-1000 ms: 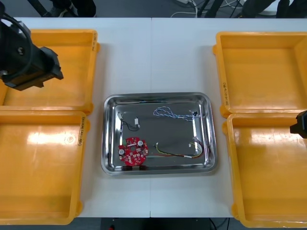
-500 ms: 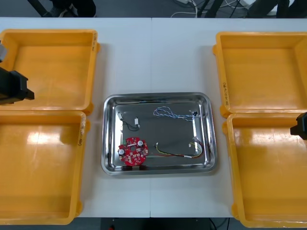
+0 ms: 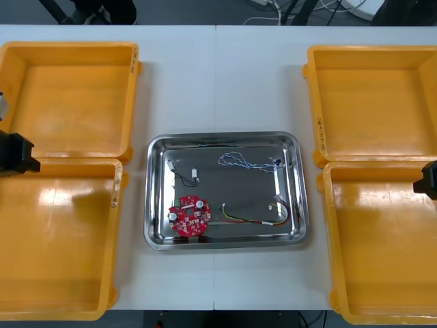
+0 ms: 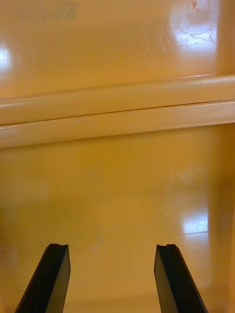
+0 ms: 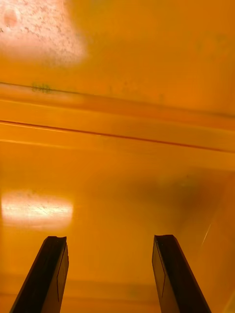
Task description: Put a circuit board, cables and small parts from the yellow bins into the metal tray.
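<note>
The metal tray (image 3: pixel 225 240) lies at the table's middle. In it are a round red circuit board (image 3: pixel 189 215), a twisted blue and white cable (image 3: pixel 240 161), a black cable (image 3: pixel 184 179) and a red and yellow cable (image 3: pixel 249 219). My left gripper (image 5: pixel 110 274) hangs open over the orange floor of a bin, nothing between its fingers; its arm (image 3: pixel 15 154) shows at the far left edge where the two left bins meet. My right gripper (image 4: pixel 111 279) is open too, over bare bin floor, with its arm (image 3: pixel 429 179) at the far right edge.
Two yellow bins (image 3: pixel 68 102) (image 3: pixel 58 239) stand left of the tray and two more (image 3: pixel 372 102) (image 3: pixel 382 246) stand right of it. White table surface (image 3: pixel 222 82) lies between the bins beyond the tray.
The left arm has drawn back from over the far left bin toward the table's left edge and a little nearer. The right arm has not moved.
</note>
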